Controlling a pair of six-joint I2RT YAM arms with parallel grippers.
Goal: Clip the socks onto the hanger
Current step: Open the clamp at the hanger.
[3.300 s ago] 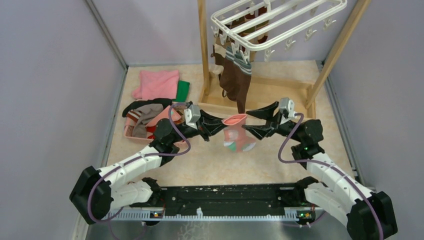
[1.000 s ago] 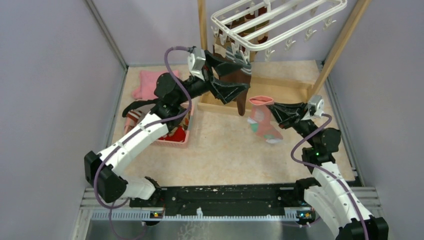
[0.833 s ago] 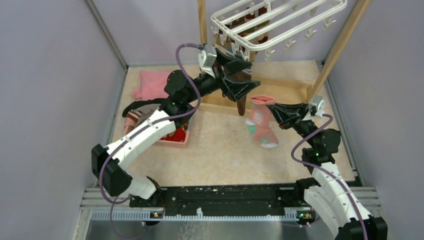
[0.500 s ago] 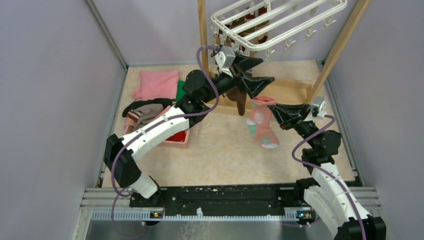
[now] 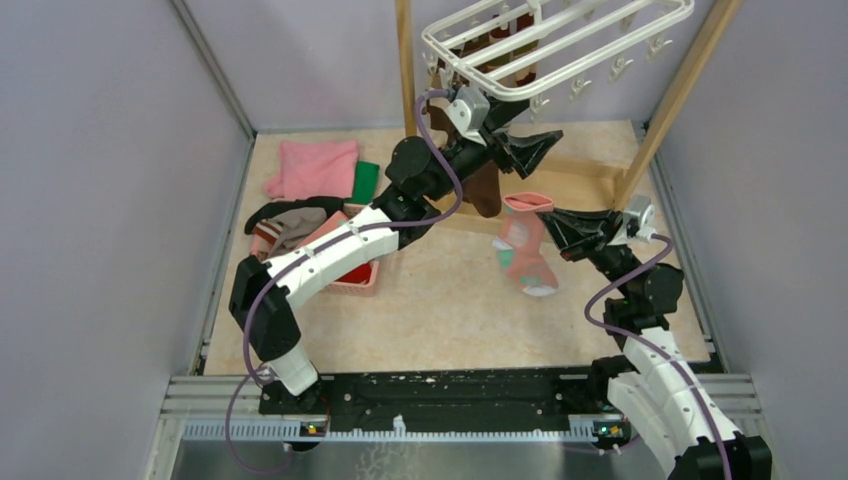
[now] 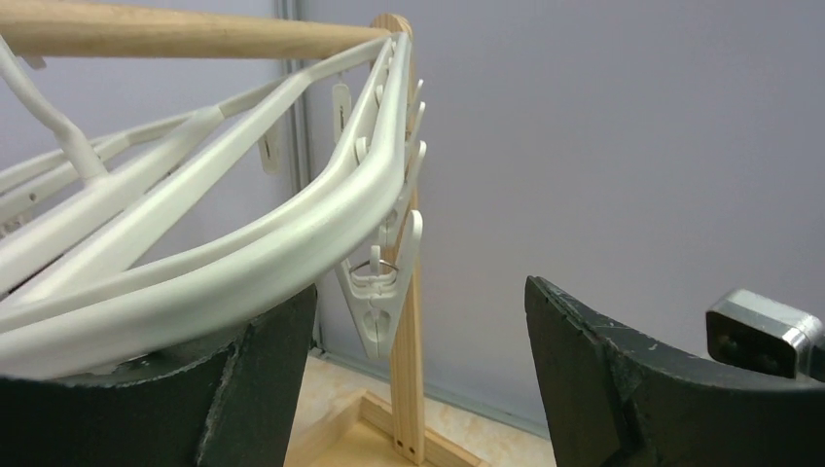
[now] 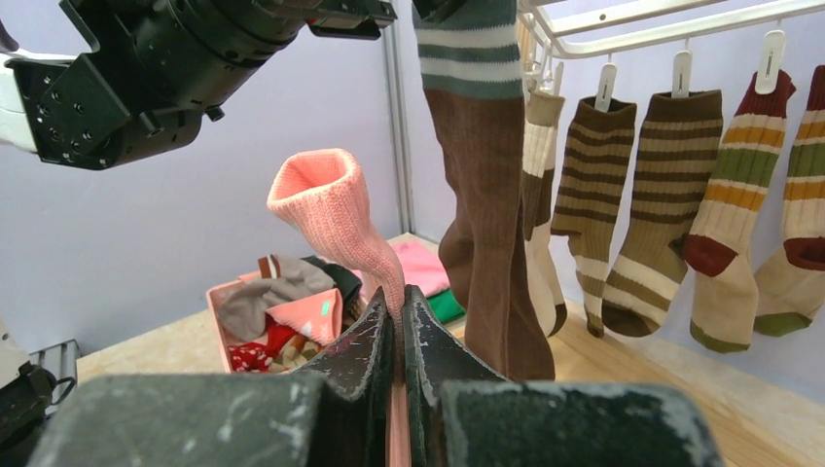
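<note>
Pink sock [image 7: 331, 209] ready for clipping

Right fingers [image 7: 370, 360] pinch shut on the sock near its cuff, below the hanger's [image 5: 560, 40] near edge. Left fingers [image 6: 263, 379] gape wide, empty, just under that edge beside a free clip [image 6: 381, 302]. Next, I judge: squeeze the clip open and feed the cuff in. The basket [image 5: 345, 287], below-left of the hanger, holds more socks [image 5: 290, 235].

No readable text, label, brand, number or sign in any view.

We find room over the front tabletop [image 5: 440, 315], while hung socks [image 7: 671, 195], the wooden post [image 5: 405, 60] and clips [image 6: 384, 292] under the hanger [image 6: 292, 229] crowd the back.
</note>
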